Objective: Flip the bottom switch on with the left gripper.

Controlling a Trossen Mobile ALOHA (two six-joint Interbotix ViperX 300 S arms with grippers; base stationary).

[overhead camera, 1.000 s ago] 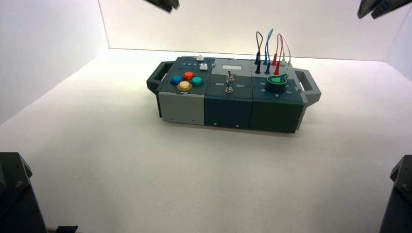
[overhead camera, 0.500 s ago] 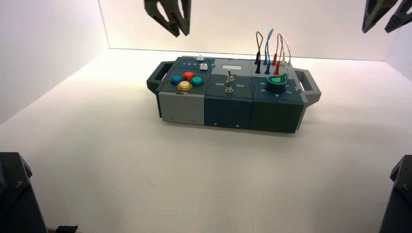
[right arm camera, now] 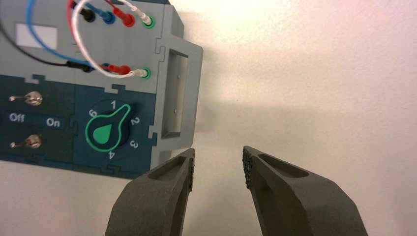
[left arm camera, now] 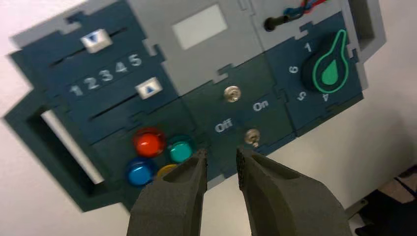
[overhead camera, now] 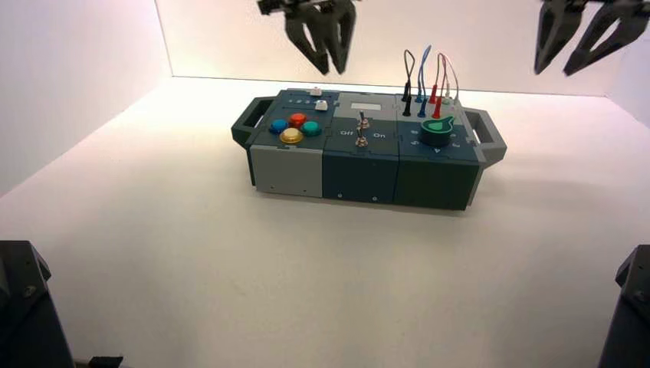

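Left gripper (overhead camera: 328,70) up above the box (overhead camera: 360,178), jaws apart and empty.
The bottom switch (overhead camera: 361,141) sits at the middle panel's near edge, below "Off" and "On", untouched; the right gripper (overhead camera: 552,70) hangs beyond the box's right side, jaws wide, also empty.

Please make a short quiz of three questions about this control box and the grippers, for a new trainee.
1. True or false: the left gripper and the right gripper both hang clear of the box.
2. Which round button is nearest the box's front edge? A) red B) yellow C) green
3. Fill in: beside the bottom silver metal toggle switch, the white words read "Off" and "____".

Key: 1 true; 2 B; 3 On
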